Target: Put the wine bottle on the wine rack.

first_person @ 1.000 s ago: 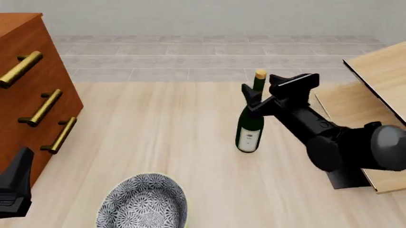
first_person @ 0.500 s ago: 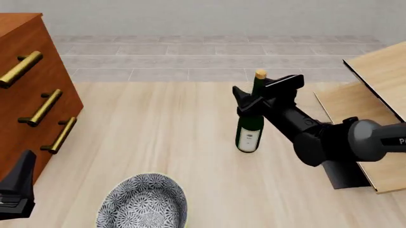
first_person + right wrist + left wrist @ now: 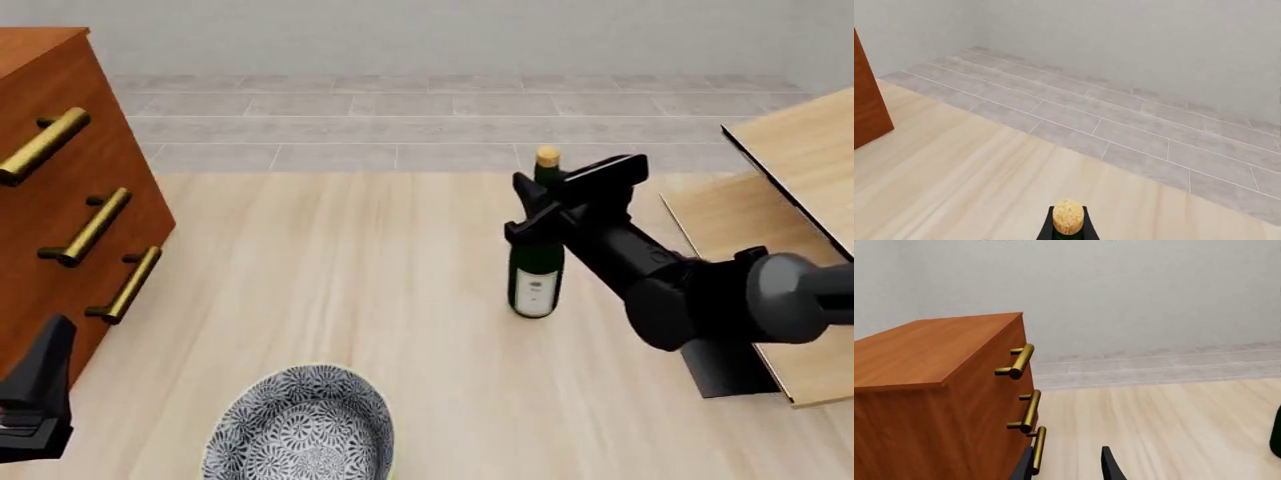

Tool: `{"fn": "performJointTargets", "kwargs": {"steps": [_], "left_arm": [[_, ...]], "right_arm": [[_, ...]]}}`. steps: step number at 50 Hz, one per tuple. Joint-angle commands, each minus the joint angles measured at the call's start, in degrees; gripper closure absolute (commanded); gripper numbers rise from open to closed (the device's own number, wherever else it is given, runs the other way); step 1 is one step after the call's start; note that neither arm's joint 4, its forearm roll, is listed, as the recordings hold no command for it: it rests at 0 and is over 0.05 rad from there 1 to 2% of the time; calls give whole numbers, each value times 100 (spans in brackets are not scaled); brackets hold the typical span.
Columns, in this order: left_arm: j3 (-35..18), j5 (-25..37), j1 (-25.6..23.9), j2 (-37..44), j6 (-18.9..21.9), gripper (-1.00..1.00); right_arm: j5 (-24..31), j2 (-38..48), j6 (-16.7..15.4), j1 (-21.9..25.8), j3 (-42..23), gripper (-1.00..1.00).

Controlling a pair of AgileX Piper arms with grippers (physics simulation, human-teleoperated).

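Upright on the table (image 3: pixel 334 260), the wine bottle (image 3: pixel 537 262) stands beside the wine rack (image 3: pixel 787 200). Right gripper (image 3: pixel 567 205) reaches in level from the right, fingers clamped around its neck. Left gripper (image 3: pixel 1067 467) idles low, fingers apart.

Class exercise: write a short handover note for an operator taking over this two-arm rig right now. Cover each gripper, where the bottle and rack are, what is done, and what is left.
Right gripper: closed on the neck of the wine bottle, which is upright on the table.
Left gripper: idle by the drawer cabinet, holding nothing; open or shut unclear.
Wine rack: at the table's right edge, no bottle on it.
Done: bottle gripped.
Left: lift it and carry it right onto the rack.
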Motion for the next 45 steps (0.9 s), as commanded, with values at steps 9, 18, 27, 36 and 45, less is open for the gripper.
{"fn": "performJointTargets", "kwargs": {"steps": [9,18,27,36,45], "left_arm": [[-69,8,-75,-1,5,-100],[-109,30,-119,-2,-26,-100],[-196,77,-163,-2,-65,-100],[-180,42,-189,-2,-119,-100],[-196,24,-214,-2,-164,-100]], "right_arm": [[342,-543,126,41,37,100],[628,-935,272,12,88,100],[1058,-1350,192,-173,30,100],[2138,-2075,324,-278,-231,100],[2835,-2754,202,-532,-323,100]]}}
